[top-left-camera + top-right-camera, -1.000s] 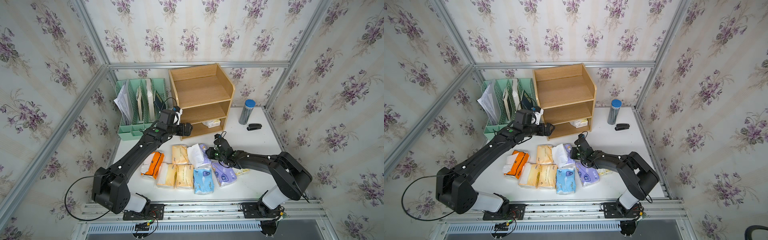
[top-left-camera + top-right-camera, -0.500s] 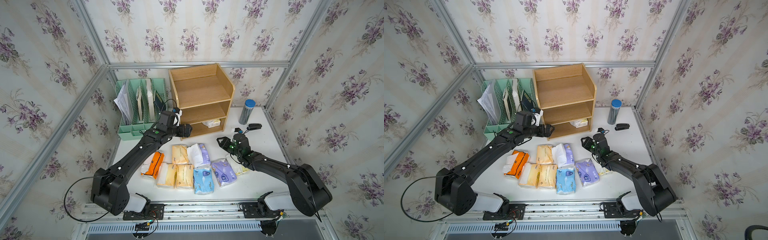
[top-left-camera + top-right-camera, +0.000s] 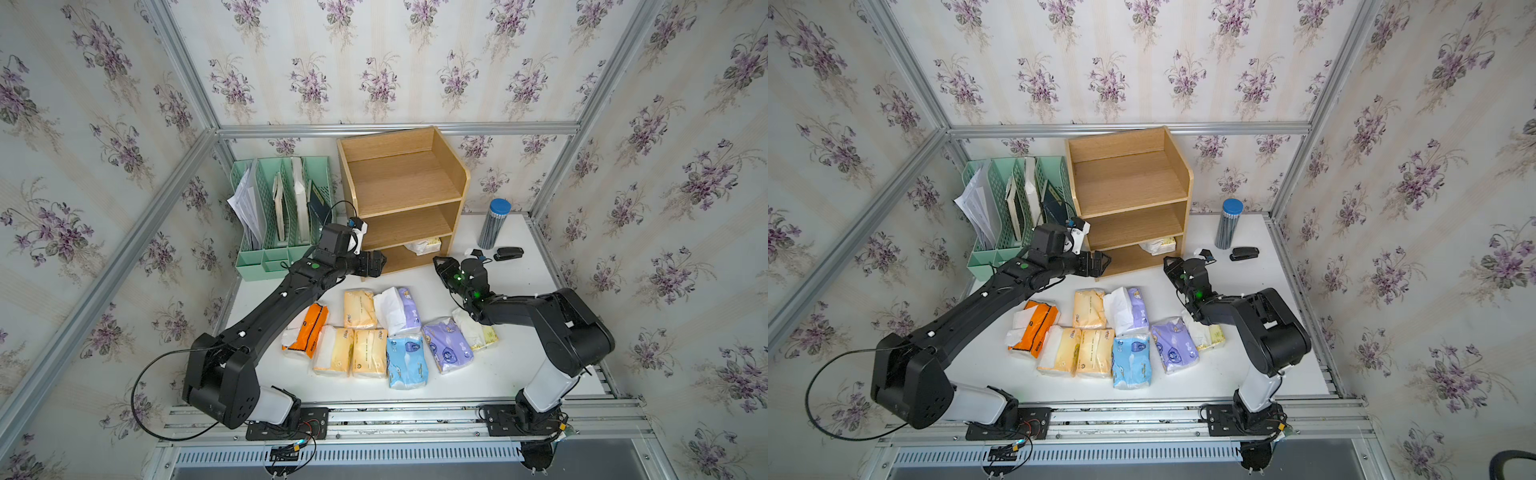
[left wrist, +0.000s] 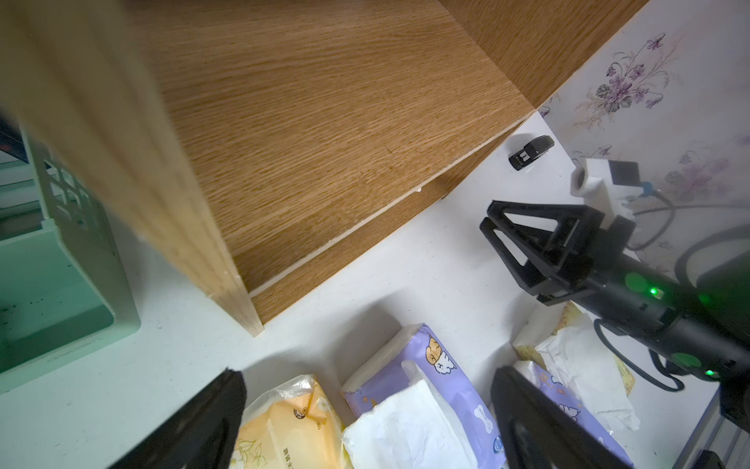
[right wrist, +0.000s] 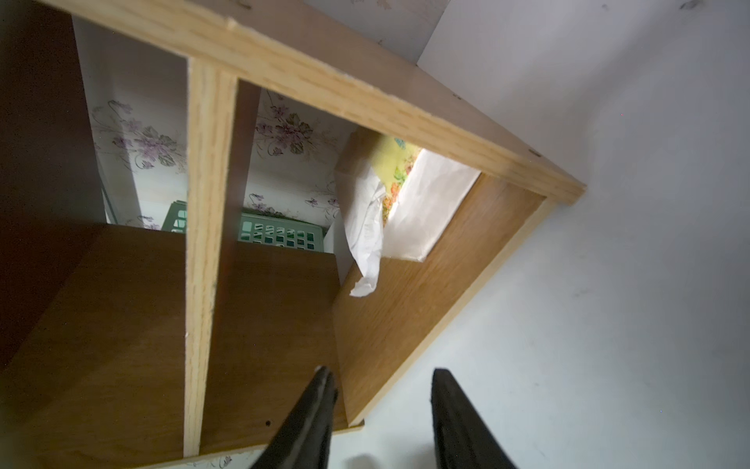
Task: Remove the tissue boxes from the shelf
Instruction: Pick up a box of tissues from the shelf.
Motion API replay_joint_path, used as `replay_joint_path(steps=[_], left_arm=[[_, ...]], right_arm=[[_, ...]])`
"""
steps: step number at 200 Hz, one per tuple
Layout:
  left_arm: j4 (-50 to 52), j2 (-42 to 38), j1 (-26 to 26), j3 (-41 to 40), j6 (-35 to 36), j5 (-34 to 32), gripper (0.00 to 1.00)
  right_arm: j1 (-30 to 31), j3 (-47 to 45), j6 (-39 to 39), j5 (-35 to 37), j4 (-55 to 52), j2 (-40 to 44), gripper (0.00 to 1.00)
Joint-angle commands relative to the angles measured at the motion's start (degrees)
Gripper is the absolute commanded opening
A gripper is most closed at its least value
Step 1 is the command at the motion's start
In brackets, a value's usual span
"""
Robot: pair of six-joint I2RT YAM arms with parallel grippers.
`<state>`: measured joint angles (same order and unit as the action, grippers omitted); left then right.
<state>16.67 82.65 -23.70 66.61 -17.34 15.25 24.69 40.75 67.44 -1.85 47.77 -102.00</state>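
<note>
The wooden shelf [image 3: 401, 199] [image 3: 1129, 195] stands at the back. One white-yellow tissue box [image 3: 424, 246] [image 5: 389, 195] lies in its bottom tier, at the right. Several more tissue boxes lie on the table in front, among them an orange one [image 3: 309, 328], a light blue one [image 3: 405, 361] and a purple one [image 3: 446, 347]. My left gripper [image 3: 376, 264] [image 4: 365, 406] is open and empty at the shelf's lower left front corner. My right gripper [image 3: 440, 264] [image 5: 381, 377] is open and empty, in front of the bottom tier's right end, pointing at the shelf.
A mint green file organizer [image 3: 282, 216] with papers stands left of the shelf. A blue-capped striped cylinder [image 3: 494, 224] and a black stapler [image 3: 509, 252] stand right of it. Papered walls close in the back and both sides.
My right gripper has left the tissue boxes on the table, opened wider and moved back toward the shelf's front. The left arm has hardly moved.
</note>
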Motion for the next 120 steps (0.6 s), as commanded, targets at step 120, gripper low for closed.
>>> replay_joint_path(steps=[120], left_arm=[[-2.1, -1.1, -0.6, -1.6, 2.2, 2.9, 0.99]], right_arm=[[-0.2, 14.7, 9.1, 3.4, 8.5, -18.1, 0.48]])
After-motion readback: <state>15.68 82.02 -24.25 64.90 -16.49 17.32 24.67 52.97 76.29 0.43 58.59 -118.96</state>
